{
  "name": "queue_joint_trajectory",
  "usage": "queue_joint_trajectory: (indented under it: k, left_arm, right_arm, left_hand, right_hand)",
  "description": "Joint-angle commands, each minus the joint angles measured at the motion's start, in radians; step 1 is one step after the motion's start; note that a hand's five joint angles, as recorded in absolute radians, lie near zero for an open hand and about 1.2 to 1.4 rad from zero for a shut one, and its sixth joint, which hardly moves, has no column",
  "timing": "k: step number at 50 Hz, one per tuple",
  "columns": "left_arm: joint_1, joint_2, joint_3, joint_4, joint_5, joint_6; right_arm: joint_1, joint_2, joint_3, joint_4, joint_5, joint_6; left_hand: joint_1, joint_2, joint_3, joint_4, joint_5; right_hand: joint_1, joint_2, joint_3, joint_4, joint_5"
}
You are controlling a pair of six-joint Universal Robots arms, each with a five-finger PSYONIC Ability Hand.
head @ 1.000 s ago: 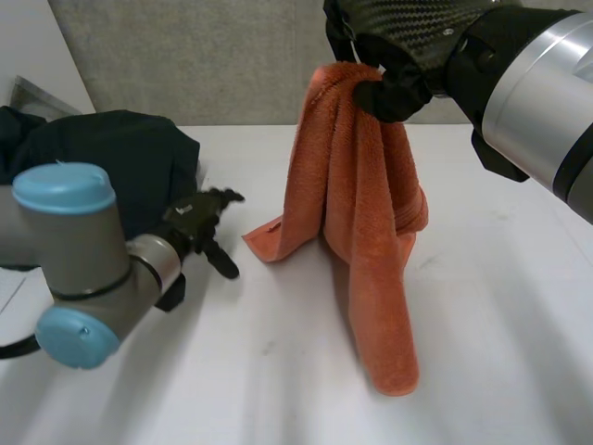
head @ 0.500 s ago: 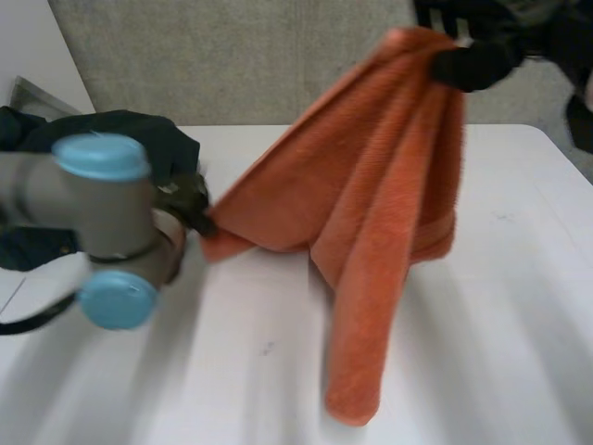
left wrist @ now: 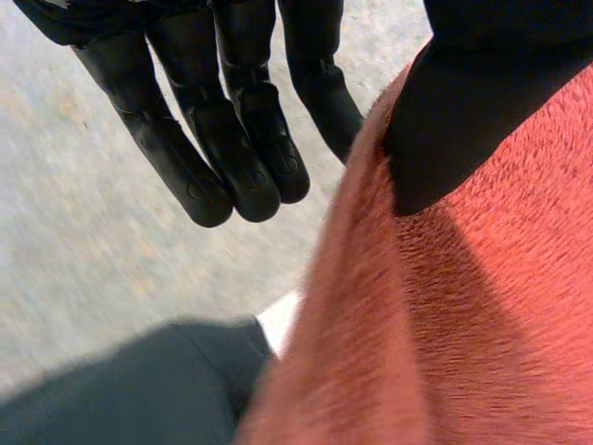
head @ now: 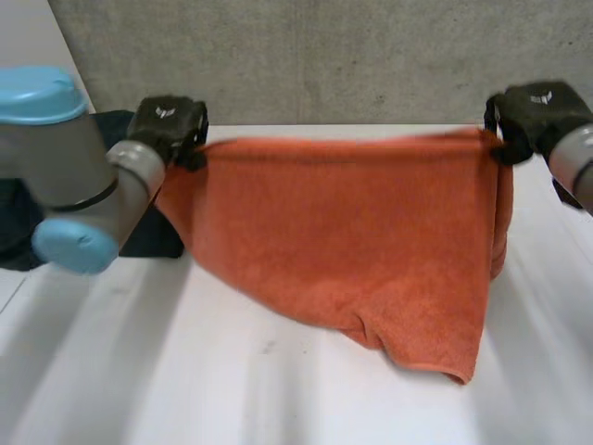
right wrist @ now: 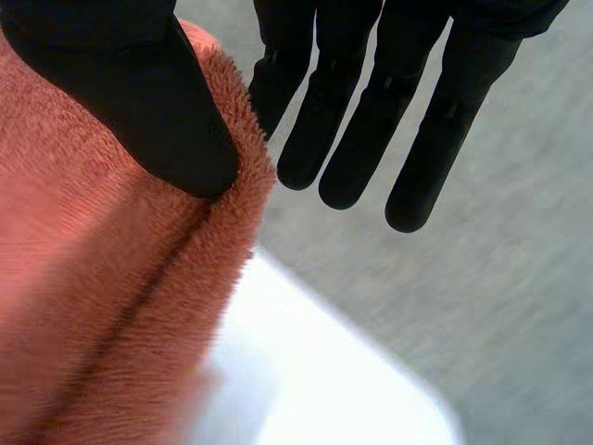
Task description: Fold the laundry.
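An orange towel [head: 343,232] hangs spread wide above the white table [head: 232,389], its lower edge sagging onto the tabletop. My left hand [head: 169,125] holds the towel's upper left corner and my right hand [head: 533,111] holds its upper right corner. In the left wrist view the thumb [left wrist: 463,111] presses the towel [left wrist: 445,324] against a finger while the other fingers [left wrist: 232,139] stay straight. The right wrist view shows the same pinch: the thumb [right wrist: 139,83] on the towel's edge [right wrist: 102,306], with the other fingers [right wrist: 371,120] straight beside it.
A pile of dark cloth [head: 153,236] lies on the table at the left, behind my left arm [head: 65,176]; it also lies below my left hand as dark cloth [left wrist: 139,380]. A grey wall [head: 324,56] stands behind the table.
My left hand has closed on the towel's lower corner and lifted it. Both hands have moved apart, so the towel that hung bunched from my right hand is now stretched between them.
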Motion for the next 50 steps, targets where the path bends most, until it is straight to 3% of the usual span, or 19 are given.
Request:
queue_joint_trajectory:
  k: [1, 4, 8, 13, 20, 27, 33, 39, 40, 41, 50]
  left_arm:
    - [-0.037, -0.075, 0.366, 0.268, -0.026, 0.06]
    - [-0.044, -0.036, 0.388, 0.404, -0.042, 0.049]
    - [-0.041, 0.02, 0.336, 0.422, -0.045, 0.035]
    - [-0.005, 0.109, 0.154, 0.383, -0.06, 0.002]
    - [0.031, 0.233, -0.305, 0.388, -0.039, -0.066]
    - [0.014, 0.189, -0.658, 0.461, 0.055, -0.058]
    - [0.018, 0.087, -0.712, 0.48, 0.061, 0.046]
    - [0.026, 0.135, -0.701, 0.432, 0.043, 0.092]
    - [0.026, 0.15, -0.701, 0.426, 0.041, 0.091]
    - [0.025, 0.158, -0.703, 0.422, 0.041, 0.091]
    - [0.025, 0.189, -0.709, 0.415, 0.035, 0.077]
  right_arm:
    - [0.038, 0.088, -0.226, -0.309, 0.114, -0.069]
    - [0.044, 0.069, -0.271, -0.415, 0.139, -0.06]
    - [0.045, 0.03, -0.277, -0.431, 0.139, -0.049]
    - [0.027, -0.002, -0.214, -0.308, 0.11, -0.042]
    - [-0.013, -0.05, 0.065, -0.131, 0.012, -0.023]
    - [-0.015, 0.025, 0.373, -0.139, -0.123, -0.094]
    - [-0.025, 0.116, 0.404, -0.101, -0.074, -0.218]
    - [-0.05, 0.092, 0.37, -0.016, -0.04, -0.198]
    - [-0.057, 0.075, 0.366, 0.002, -0.043, -0.186]
    - [-0.061, 0.065, 0.366, 0.008, -0.045, -0.178]
    - [-0.148, 0.03, 0.335, 0.03, -0.109, -0.046]
  left_hand:
    - [0.214, 0.2, 0.207, 0.2, 0.252]
    - [0.214, 0.2, 0.207, 0.2, 0.252]
    - [0.214, 0.2, 0.207, 0.2, 0.252]
    - [0.214, 0.2, 0.207, 0.2, 0.252]
    - [0.214, 0.2, 0.207, 0.2, 0.252]
    - [0.214, 0.2, 0.207, 0.2, 0.252]
    - [0.214, 0.2, 0.207, 0.2, 0.252]
    - [0.214, 0.2, 0.207, 0.2, 0.252]
    - [0.214, 0.2, 0.207, 0.2, 0.252]
    - [0.214, 0.2, 0.207, 0.2, 0.252]
    - [0.214, 0.2, 0.207, 0.2, 0.252]
  right_hand:
    - [0.295, 0.221, 0.205, 0.198, 0.247]
    - [0.295, 0.221, 0.205, 0.198, 0.247]
    - [0.295, 0.221, 0.205, 0.198, 0.247]
    - [0.295, 0.221, 0.205, 0.198, 0.247]
    - [0.295, 0.221, 0.205, 0.198, 0.247]
    - [0.295, 0.221, 0.205, 0.198, 0.247]
    - [0.295, 0.221, 0.205, 0.198, 0.247]
    - [-0.13, -0.204, -0.22, -0.227, -0.178]
    - [-0.439, -0.513, -0.529, -0.536, -0.487]
    - [-0.541, -0.615, -0.631, -0.638, -0.589]
    - [-0.606, -0.68, -0.696, -0.704, -0.655]
